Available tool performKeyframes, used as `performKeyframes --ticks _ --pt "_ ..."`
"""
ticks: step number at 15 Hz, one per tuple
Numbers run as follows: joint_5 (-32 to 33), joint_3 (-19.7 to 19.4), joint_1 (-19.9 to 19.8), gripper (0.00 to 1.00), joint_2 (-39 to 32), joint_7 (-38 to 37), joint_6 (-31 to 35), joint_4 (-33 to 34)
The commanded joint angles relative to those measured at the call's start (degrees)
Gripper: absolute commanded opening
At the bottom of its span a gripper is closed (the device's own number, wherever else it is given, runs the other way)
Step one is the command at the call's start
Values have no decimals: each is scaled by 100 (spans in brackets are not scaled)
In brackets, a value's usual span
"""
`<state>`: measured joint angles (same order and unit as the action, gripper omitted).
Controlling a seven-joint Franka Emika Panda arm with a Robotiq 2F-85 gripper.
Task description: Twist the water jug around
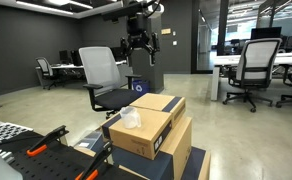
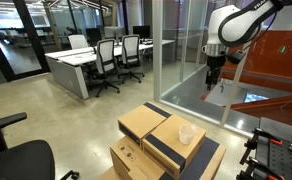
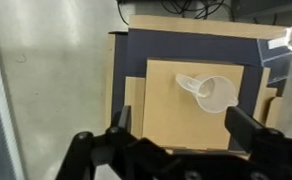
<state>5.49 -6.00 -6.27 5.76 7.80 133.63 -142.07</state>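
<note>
The water jug (image 3: pixel 210 93) is a small translucent whitish plastic jug on top of a brown cardboard box (image 3: pixel 166 115). It shows in both exterior views (image 1: pixel 131 119) (image 2: pixel 186 134). My gripper (image 1: pixel 139 47) (image 2: pixel 213 74) hangs high above the boxes, well clear of the jug. In the wrist view the two black fingers (image 3: pixel 181 128) stand wide apart and hold nothing. The jug lies just above the gap between them in that picture, with its handle toward the left.
Several brown cardboard boxes (image 2: pixel 146 122) are stacked on a dark blue base (image 3: pixel 176 45). A grey office chair (image 1: pixel 103 78) and a blue object with a white round mark (image 1: pixel 139 86) stand behind the boxes. Desks and chairs (image 2: pixel 111 55) fill the office, and a glass wall (image 2: pixel 171 50) stands behind the boxes.
</note>
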Motion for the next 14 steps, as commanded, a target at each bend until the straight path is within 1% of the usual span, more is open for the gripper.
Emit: performKeyframes --ticks 1,7,14 --pt "88 -1 11 100 -188 -55 370 -28" --pt "283 -5 2 100 -813 -179 957 70" --pt "717 -145 -12 100 -1497 -341 1253 200"
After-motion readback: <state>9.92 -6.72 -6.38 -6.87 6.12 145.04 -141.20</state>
